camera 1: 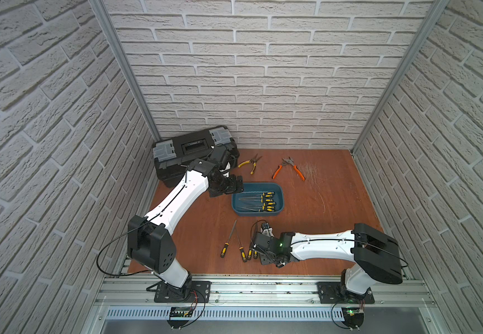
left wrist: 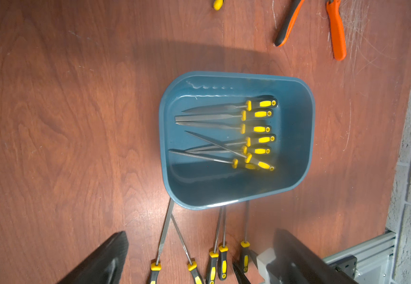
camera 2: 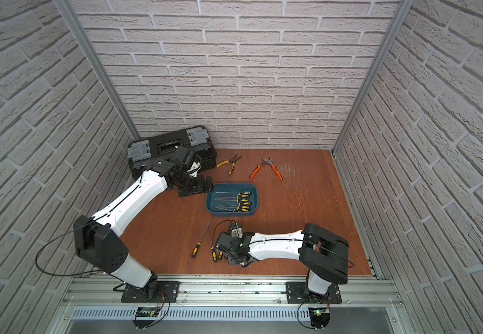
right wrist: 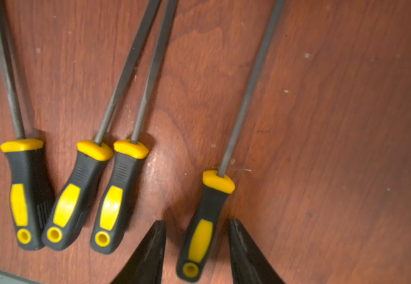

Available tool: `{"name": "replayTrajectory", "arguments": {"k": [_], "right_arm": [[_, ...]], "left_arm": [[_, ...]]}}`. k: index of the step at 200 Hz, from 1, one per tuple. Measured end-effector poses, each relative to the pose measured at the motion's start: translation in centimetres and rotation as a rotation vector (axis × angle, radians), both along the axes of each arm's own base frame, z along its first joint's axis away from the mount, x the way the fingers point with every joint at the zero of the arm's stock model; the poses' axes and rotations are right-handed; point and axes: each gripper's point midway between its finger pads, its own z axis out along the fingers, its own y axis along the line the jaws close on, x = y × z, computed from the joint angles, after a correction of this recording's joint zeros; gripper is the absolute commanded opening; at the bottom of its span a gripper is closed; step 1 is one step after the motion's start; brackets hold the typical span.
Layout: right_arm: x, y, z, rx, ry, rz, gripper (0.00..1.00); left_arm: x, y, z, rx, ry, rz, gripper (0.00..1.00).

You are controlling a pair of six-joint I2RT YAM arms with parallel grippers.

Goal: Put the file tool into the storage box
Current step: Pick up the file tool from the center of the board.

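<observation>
File tool (right wrist: 208, 209) points (tip-first) toward storage box (left wrist: 295, 135)

- Reddish-brown wooden tabletop (camera 1: 335, 231), filling the lower middle of both top views.
- Black toolbox (camera 1: 194, 146), upper left corner.
- Yellow-handled pliers (camera 1: 251, 163) and orange-handled pliers (camera 1: 288, 162), upper edge.
- Teal storage box (camera 1: 256, 213), centre.
- Five loose files (camera 1: 229, 238), lower centre.
</observation>
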Motion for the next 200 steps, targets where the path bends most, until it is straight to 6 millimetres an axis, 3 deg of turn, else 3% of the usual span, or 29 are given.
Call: {"name": "replayTrajectory", "arguments": {"k": [35, 69, 90, 124, 154, 200], "right_arm": [[0.2, -0.4, -0.1, -0.013, -0.014, -0.005, 0.20], [0.0, -0.7, 0.1, -0.005, -0.020, 0.010, 0.13], [-0.8, -2.0, 0.5, -0.023, -0.010, 0.036, 0.11], [-1.4, -3.5, 3.2, -0.001, -0.035, 0.080, 0.11], [-1.5, -4.5, 5.7, 0.001, -0.066, 0.124, 0.11], [0.1, -5.4, 10.7, 0.000, -0.158, 0.193, 0.14]], "left_arm": [[0.2, -0.1, 0.7, 0.003, -0.017, 0.001, 0.98], [1.0, -0.3, 2.1, 0.002, -0.053, 0.004, 0.98], [1.6, -0.4, 3.8, -0.001, -0.097, 0.003, 0.98], [1.8, 0.6, 5.4, -0.005, -0.139, 0.027, 0.98], [1.3, 3.3, 5.6, -0.006, -0.145, 0.088, 0.98], [1.5, 5.9, 6.6, -0.030, -0.173, 0.161, 0.98]]}}
